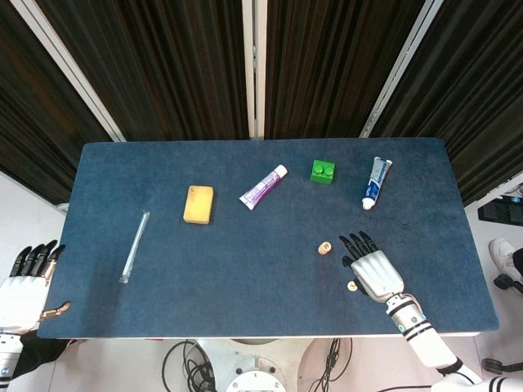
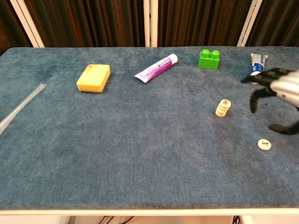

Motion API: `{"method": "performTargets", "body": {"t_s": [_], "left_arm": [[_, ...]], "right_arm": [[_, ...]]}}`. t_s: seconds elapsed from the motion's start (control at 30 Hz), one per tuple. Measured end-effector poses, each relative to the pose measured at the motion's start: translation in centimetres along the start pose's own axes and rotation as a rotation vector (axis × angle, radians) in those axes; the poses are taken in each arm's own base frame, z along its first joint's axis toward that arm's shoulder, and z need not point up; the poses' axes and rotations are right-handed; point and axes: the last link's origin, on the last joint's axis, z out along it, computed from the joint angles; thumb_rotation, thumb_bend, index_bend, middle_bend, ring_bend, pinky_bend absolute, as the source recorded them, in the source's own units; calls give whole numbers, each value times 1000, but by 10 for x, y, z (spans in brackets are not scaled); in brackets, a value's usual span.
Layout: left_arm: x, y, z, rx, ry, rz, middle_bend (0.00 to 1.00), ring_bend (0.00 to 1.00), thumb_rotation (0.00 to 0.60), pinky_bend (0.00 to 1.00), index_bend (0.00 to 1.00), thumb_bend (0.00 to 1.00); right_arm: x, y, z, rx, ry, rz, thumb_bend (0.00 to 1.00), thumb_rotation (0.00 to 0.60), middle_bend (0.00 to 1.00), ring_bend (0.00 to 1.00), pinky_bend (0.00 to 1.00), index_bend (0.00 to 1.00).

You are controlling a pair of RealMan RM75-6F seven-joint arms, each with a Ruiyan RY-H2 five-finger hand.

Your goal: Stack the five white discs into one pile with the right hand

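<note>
A pile of several white discs point(image 2: 223, 108) stands on the blue table, seen from above as one disc point(image 1: 324, 247). One more white disc point(image 2: 265, 144) with a red mark lies alone to the right and nearer the front edge point(image 1: 352, 286). My right hand point(image 1: 374, 267) hovers over the table just right of the lone disc, fingers apart and curved down, holding nothing; the chest view shows it at the right edge point(image 2: 278, 95). My left hand point(image 1: 24, 282) hangs off the table's left side, fingers apart and empty.
Along the back lie a green block point(image 2: 209, 59), a purple tube point(image 2: 156, 68), a blue-and-white tube point(image 2: 256, 63) and a yellow sponge point(image 2: 94, 78). A clear straw point(image 2: 19, 108) lies at the left.
</note>
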Motion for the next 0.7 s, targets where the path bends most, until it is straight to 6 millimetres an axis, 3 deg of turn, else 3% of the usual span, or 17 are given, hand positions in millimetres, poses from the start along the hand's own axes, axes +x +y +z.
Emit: {"method": "performTargets", "body": {"t_s": [0.23,0.7], "left_arm": [[-1,-1,-4,3,-3,-3,0,0,600,0,0,27],[-3,-5,-9,13,0,-15,0,0,600,0,0,27]], "right_arm": [[-25,6,-11,-34,-35,24,223,600,29,0,0,367],[-41,-8,-7,-27,-80,44,216,600,26,0,0,361]]}}
